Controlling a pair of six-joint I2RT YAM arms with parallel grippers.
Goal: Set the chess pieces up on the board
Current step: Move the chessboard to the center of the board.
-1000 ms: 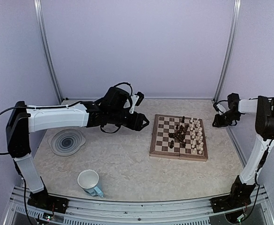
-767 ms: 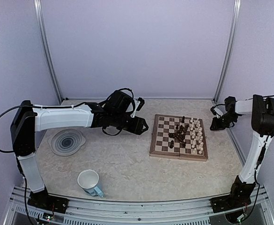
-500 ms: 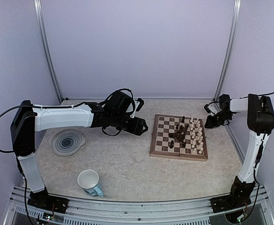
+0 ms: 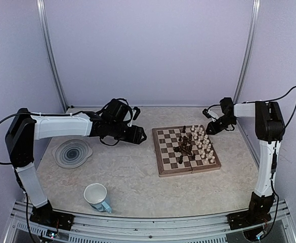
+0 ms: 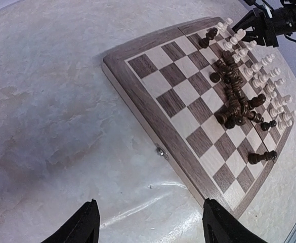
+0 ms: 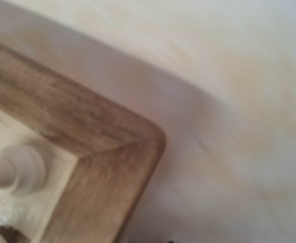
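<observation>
We are holding our left claw (image 5: 148,229) wide, gripping nothing, over the marbled tabletop (image 4: 137,177) just beside the wooden board (image 4: 164,161). Our right claw (image 4: 210,128) is hovering at the board's far right corner; we cannot tell its opening. Dark pieces (image 4: 184,147) are lying heaped mid-board, and cream pieces (image 4: 204,144) are lining the right side.

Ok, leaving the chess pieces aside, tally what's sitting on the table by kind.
chessboard: 1
grey swirl plate: 1
white mug: 1
Total: 3
</observation>
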